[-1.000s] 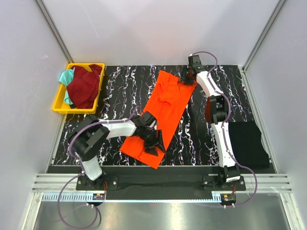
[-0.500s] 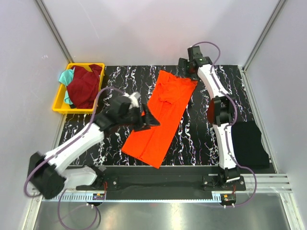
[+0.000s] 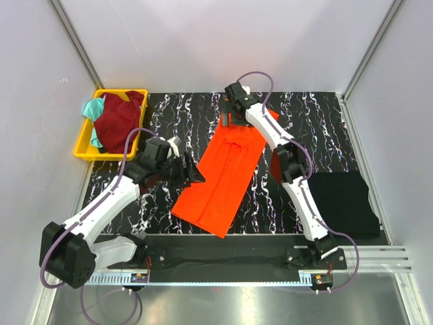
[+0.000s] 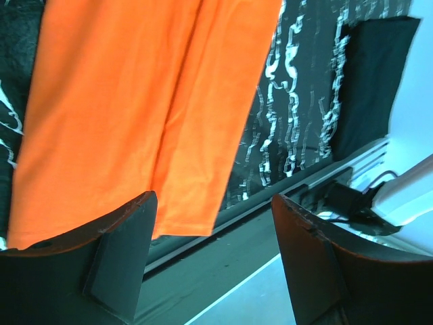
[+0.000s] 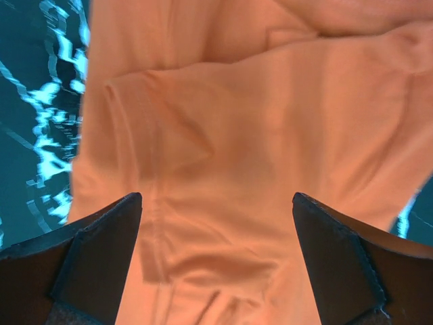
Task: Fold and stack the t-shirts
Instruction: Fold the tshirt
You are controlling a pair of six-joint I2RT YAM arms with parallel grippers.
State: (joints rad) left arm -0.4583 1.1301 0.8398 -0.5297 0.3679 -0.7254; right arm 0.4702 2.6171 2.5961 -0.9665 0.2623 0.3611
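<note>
The orange t-shirt lies as a long narrow strip, slanting from the far middle of the table towards the near edge. My left gripper hovers just off its left edge, open and empty. In the left wrist view the open gripper frames the shirt's hem. My right gripper hangs over the strip's far end, open. The right wrist view shows wrinkled orange cloth below the wide-open gripper. A maroon t-shirt and a teal one lie bunched in the bin.
The yellow bin sits at the table's far left corner. A folded black cloth lies at the near right, also in the left wrist view as a dark patch. Grey walls enclose the marbled black table.
Both grippers let go of the orange shirt and opened. The left gripper pulled back from the near hem to the shirt's left side. The right arm swung left along the far end.
</note>
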